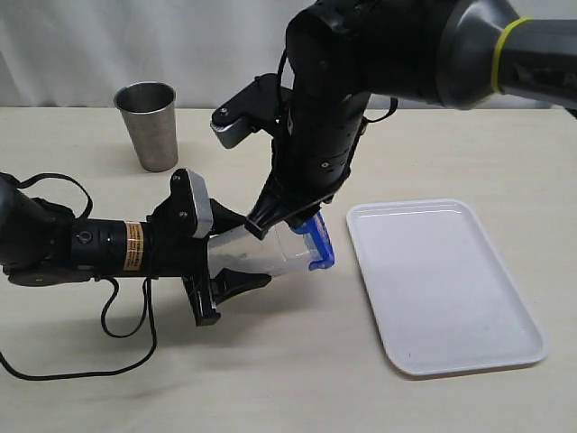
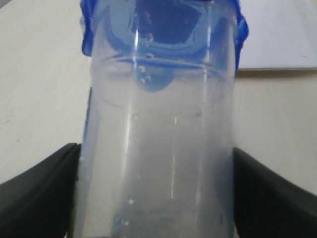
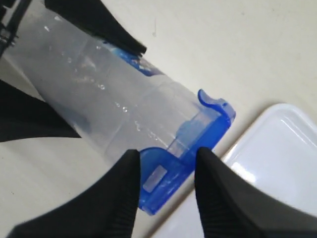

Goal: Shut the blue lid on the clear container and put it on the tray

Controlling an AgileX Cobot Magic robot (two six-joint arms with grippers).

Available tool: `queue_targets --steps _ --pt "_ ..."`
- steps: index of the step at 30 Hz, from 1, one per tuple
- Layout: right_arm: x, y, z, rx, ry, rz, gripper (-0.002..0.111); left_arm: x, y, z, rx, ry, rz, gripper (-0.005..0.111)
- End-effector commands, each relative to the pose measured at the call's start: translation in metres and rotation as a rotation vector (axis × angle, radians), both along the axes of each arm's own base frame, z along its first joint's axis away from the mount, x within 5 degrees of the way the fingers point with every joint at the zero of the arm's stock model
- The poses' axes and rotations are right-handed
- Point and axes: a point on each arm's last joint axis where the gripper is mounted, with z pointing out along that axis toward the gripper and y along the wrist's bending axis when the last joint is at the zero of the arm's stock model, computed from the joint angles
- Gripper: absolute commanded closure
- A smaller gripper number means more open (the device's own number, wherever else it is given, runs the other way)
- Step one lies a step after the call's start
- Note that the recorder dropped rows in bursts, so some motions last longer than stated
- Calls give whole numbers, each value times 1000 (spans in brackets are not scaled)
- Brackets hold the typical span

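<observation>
**Item 1: clear container**. A translucent tumbler, tipped nearly onto its side above the table, with its base to the left and its mouth to the right. Small droplets or bubbles speckle the wall. Nothing else can be made out inside.

**Item 2: blue lid**. It is seated over the container's mouth at the right end, low to the table and just left of the tray. One flap curls outward. Another lies against the container wall and has a pale rectangular patch on it. No writing is legible.

**Item 3: tray**. White, with a low rim, lying flat on the right of the table. It is not touching the container.

**Item 4: steel cup**. It stands upright at the far left, well apart from the rest. Its inside is not visible enough to tell any contents.

**Item 5: left gripper**. It reaches in from the left, low over the table. Its black fingers press both sides of the container's lower body and hold it. An orange band label on this arm has print too small to read.

**Item 6: right gripper**. It comes down from the far right onto the lid end. The jaws stand partly apart with the folded flap between them. Whether they clamp the flap cannot be told.
</observation>
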Motion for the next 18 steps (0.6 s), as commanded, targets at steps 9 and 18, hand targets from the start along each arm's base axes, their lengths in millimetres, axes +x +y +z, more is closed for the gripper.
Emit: queue_targets --steps 9,18 --pt "-2 19 15 68 65 -13 72 0 -1 -2 10 21 22 107" --pt "5 -26 62 167 -16 -188 65 0 1 -5 37 52 46 107"
